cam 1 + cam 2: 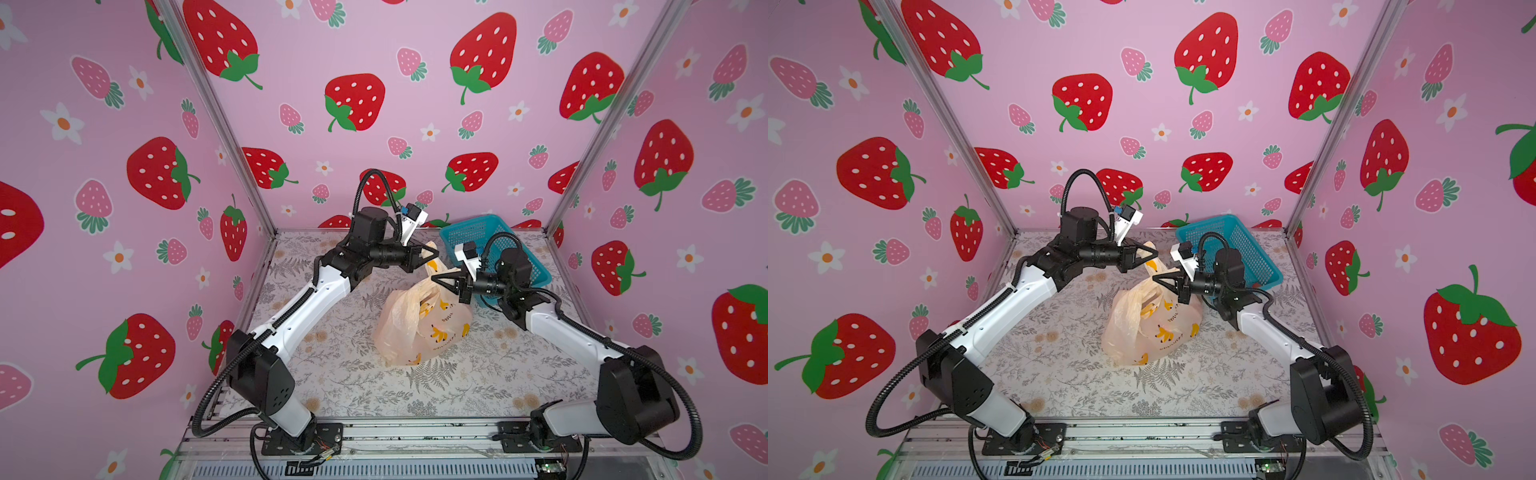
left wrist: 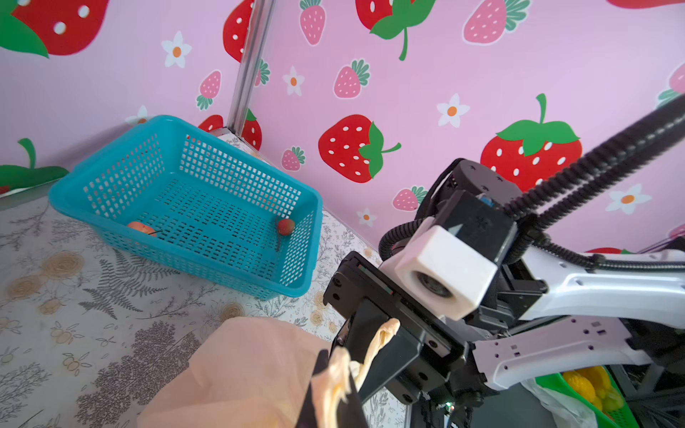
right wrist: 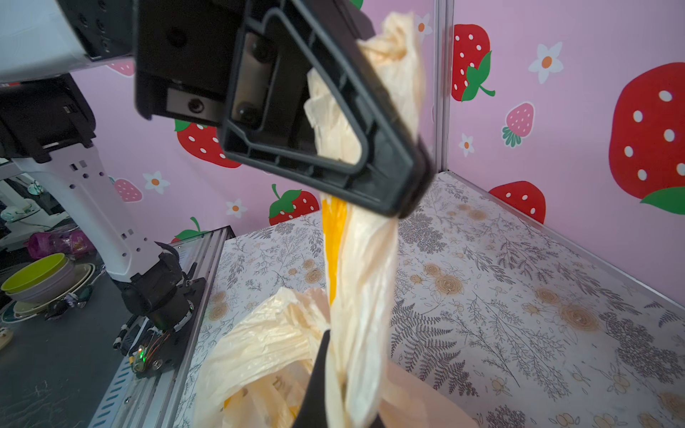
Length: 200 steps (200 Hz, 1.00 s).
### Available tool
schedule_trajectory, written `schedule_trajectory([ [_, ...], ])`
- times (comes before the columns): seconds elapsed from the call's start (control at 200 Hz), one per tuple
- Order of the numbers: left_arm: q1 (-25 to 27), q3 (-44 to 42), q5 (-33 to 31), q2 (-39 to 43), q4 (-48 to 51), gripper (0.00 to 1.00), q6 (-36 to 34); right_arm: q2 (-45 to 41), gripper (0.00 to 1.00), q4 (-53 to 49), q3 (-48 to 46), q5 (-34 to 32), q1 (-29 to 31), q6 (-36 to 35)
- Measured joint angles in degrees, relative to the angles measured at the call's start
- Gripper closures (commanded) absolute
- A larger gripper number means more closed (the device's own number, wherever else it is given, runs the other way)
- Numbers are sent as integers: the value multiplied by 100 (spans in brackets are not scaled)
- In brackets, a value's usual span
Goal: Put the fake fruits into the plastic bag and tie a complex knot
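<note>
now the plastic bag [image 1: 419, 332] is sitting on the floral table [image 1: 332, 374] just in front of the blue basket [image 1: 478, 226], with its twisted handle strands rising toward the basket's near corner. the left gripper [image 1: 433, 251] is squeezing one strand with its jaws pressed together just beside that corner, while the right gripper [image 1: 437, 277] is clamping tight on another strand a little further from the basket. meanwhile two fake fruits are lying inside the basket, a red fruit [image 2: 286, 226] sitting in one corner and an orange fruit [image 2: 141, 226] resting against a side wall.
</note>
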<state>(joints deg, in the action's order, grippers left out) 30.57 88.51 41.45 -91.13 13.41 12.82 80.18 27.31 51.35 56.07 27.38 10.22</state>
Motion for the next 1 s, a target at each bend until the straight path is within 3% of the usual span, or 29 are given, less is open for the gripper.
schedule_trajectory([
  [0.25,153,-1460,-560,903,-758,100,-162,90,94,68,-4,-313,76,767],
  [0.52,728,-2557,-1663,1169,-1847,100,-203,109,92,138,-153,-577,96,1405],
  [0.73,1040,-3077,-2455,1172,-2592,100,15,109,88,138,-216,-734,94,1453],
  [1.001,1097,-3272,-2798,1169,-2857,100,120,138,79,131,-216,-669,61,1080],
])
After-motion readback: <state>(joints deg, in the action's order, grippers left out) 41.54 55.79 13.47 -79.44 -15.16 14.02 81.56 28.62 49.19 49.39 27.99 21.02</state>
